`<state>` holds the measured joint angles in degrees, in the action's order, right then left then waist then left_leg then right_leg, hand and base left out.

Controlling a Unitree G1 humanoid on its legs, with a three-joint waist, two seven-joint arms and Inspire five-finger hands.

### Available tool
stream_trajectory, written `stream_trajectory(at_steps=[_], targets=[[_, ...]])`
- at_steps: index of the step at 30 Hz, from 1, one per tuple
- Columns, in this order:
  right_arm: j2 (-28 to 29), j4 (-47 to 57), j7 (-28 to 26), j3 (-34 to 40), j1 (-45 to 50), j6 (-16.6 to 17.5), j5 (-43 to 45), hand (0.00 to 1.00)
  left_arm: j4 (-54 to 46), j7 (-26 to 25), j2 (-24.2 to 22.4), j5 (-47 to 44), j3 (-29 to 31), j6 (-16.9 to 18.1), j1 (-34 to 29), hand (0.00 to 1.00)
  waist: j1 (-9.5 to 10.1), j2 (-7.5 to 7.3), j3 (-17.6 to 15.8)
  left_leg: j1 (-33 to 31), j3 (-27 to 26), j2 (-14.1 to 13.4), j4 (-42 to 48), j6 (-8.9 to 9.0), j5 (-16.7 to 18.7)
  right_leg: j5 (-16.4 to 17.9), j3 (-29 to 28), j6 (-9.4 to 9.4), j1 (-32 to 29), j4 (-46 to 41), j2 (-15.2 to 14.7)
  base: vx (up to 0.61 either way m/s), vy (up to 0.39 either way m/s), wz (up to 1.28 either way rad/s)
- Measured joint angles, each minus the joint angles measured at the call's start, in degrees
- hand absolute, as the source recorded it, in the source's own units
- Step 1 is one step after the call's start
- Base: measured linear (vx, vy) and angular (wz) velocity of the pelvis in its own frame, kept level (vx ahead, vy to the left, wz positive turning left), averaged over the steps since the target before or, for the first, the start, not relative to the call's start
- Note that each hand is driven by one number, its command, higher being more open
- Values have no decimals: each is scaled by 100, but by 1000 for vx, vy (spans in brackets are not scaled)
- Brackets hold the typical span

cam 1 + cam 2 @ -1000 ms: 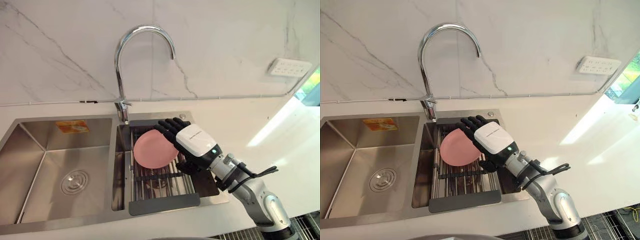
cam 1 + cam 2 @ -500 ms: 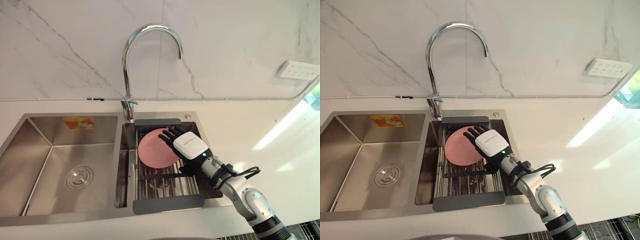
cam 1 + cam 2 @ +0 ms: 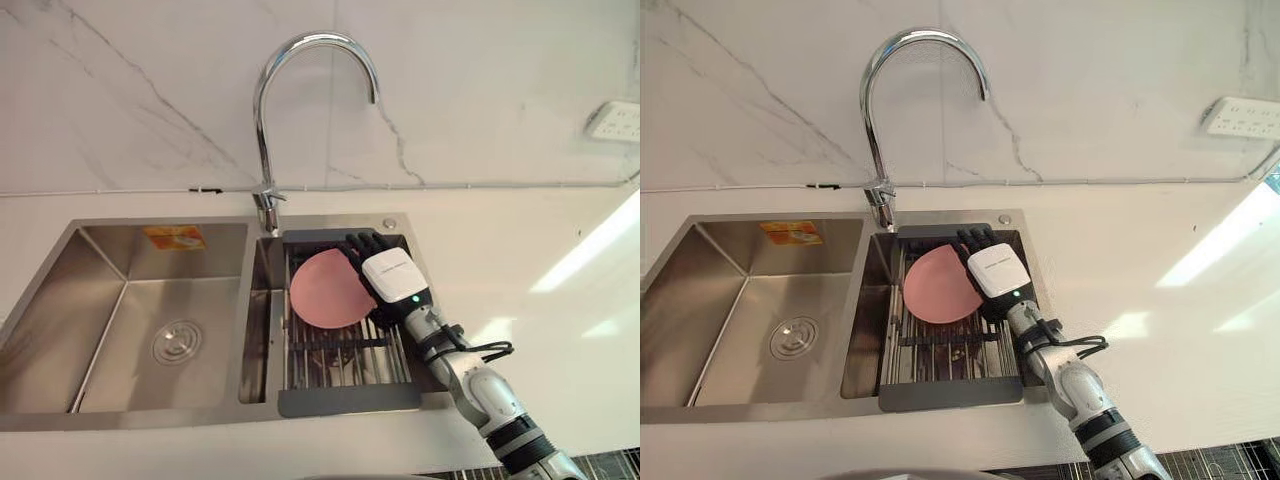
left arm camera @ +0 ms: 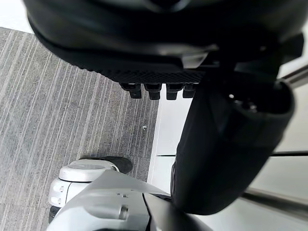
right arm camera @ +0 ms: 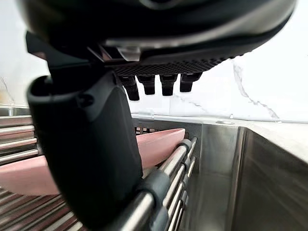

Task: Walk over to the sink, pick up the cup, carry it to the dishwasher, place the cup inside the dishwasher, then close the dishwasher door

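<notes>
1. Hovering over the dish rack (image 3: 345,362) in the right basin of the sink (image 3: 105,262), the right robot hand (image 3: 389,279) is sitting at the right rim of a shallow pink dish (image 3: 322,290). It is the only crockery in sight and looks like a plate rather than a cup, so it is standing in for the task's cup.
2. The dish is lying tilted on the rack bars toward the basin's back edge, near the faucet (image 3: 258,120).
3. The hand's fingers (image 5: 149,84) are pointing out straight and spread above the dish, with the thumb (image 5: 86,154) standing beside its rim. Nothing is being pinched, and I cannot tell whether anything is touching the dish.
4. The left robot hand (image 4: 159,53) is hanging relaxed and open above the floor (image 4: 57,106), holding nothing.
5. Judging by this, the pick-up is the step in hand and the grasp is not yet made. Carrying, loading and closing the dishwasher door are all still waiting.
6. The next move is calling for thumb and fingers closing on the thin rim – firmly, since it may slip – then lifting clear of the bars.
</notes>
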<state>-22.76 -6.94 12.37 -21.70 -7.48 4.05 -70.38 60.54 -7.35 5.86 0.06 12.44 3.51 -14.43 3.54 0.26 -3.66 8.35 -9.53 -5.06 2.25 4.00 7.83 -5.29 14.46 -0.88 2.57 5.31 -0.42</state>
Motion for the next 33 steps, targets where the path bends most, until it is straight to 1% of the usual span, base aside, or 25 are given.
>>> stream_trajectory(at_steps=[5,10,14,18,23,25,28,30,31,32,33], targets=[[-1,-216,413,-118,-14,-7,-183,0,-17,-11,0,1,-2,35,4,100,-4,-3,-16,-17,26,3,0,-15,-12,-2,18,0,-2,0,-4,-4,3,1],[-9,-345,783,-114,-262,-3,-200,0,-38,-14,-12,5,-3,100,4,100,16,-5,-58,-56,60,3,-7,-19,-33,-3,49,3,-31,0,-5,-13,7,3],[-24,-344,927,-113,-331,89,-175,0,-55,-21,-19,6,-1,164,4,100,36,-16,-87,-66,75,4,-21,-19,-33,-7,61,-1,-46,-1,-6,0,0,0],[-27,-298,1004,-106,-333,249,-59,0,-148,-56,-27,8,2,193,2,100,31,-20,-144,-58,84,19,-29,-19,-33,-16,64,-13,-44,-1,-21,-1,16,0],[-217,321,1002,-70,-321,313,360,0,-172,-129,-33,9,28,249,-28,100,9,-11,-175,-32,54,32,-33,-19,-33,-38,28,-45,-38,-1,-31,-11,14,-3],[-200,793,1004,343,-319,329,627,0,-171,-159,-44,10,76,288,-48,100,10,3,-185,-13,22,35,-33,-19,-33,-43,-2,-47,-30,-1,-31,-2,2,-6],[-206,1187,1002,854,-317,377,873,0,-167,-181,-45,24,85,326,-58,100,23,1,-184,-17,-26,35,-19,-24,-35,-57,-29,-28,-37,-1,-26,-2,1,-5],[-256,1635,999,1426,-313,403,1182,0,-167,-205,-45,248,99,373,-55,100,12,2,-184,-46,-52,36,1,-27,-37,-79,-62,3,-69,-1,-23,-21,10,-6],[-286,1720,1000,1537,-314,406,1237,0,-167,-205,-46,297,110,391,-53,100,6,2,-184,-51,-53,37,9,-27,-37,-87,-107,13,-84,-1,-18,-29,16,-16],[-377,1863,999,1704,-314,416,1299,0,-167,-204,-48,372,120,436,-51,100,6,0,-183,-59,-57,50,37,-40,-31,-104,-205,28,-124,-1,-8,-38,23,-36],[-507,1921,1000,1746,-369,444,1303,0,-176,-207,-66,390,122,469,-58,100,13,-2,-182,-111,-2,94,196,-120,19,-135,-384,48,-201,-2,3,-42,29,-55]])
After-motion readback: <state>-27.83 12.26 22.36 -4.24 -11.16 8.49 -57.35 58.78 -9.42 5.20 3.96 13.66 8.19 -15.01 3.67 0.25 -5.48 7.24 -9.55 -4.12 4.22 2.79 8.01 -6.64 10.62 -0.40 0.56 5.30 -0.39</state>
